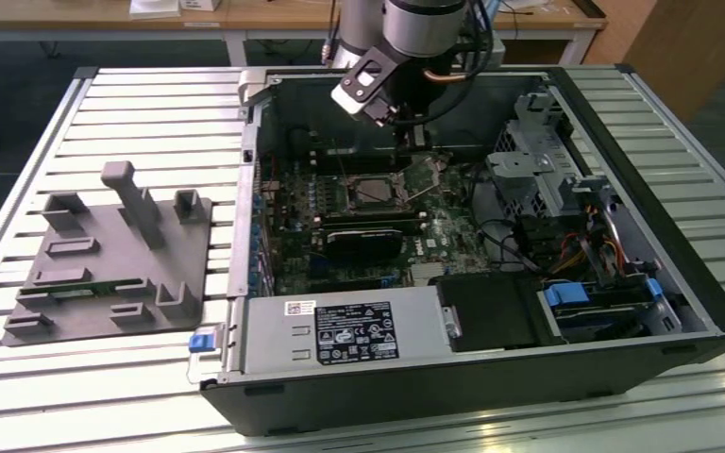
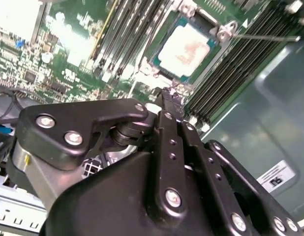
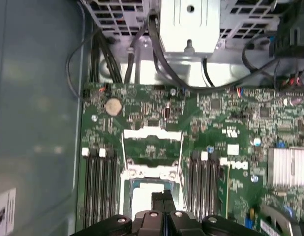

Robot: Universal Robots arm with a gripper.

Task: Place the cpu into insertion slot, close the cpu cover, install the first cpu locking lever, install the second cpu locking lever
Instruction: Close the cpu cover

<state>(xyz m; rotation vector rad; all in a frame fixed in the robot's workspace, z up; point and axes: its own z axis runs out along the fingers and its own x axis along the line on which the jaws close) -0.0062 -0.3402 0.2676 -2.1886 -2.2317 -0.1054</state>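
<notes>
Big stuff first. We've got an open PC case [image 1: 463,406] lying on a slatted table [image 1: 136,104], with a grey fixture [image 1: 110,255] sitting well apart on the exterior view's left. Inside is the green motherboard [image 1: 445,241], and the arm reaches down into the case from the far side.

Progress-wise, we'd say step one is done. The cpu [image 2: 186,44] sits flat in the insertion slot [image 1: 348,192], silver top up, between the banks of memory slots [image 3: 100,182].

The rest looks undone to us. The cpu cover [image 3: 152,132] is flipped open and lies just beside the slot on the exterior view's right side – we can see green board through its window. One locking lever [image 2: 262,36] sticks out free as a thin rod, so we'd guess neither lever is latched yet.

In the first wrist view the gripper [image 3: 162,197] hovers over the slot's edge. Its fingers are pressed together with nothing between them, as far as we can see – whether the tips touch anything, we can't tell.
</notes>
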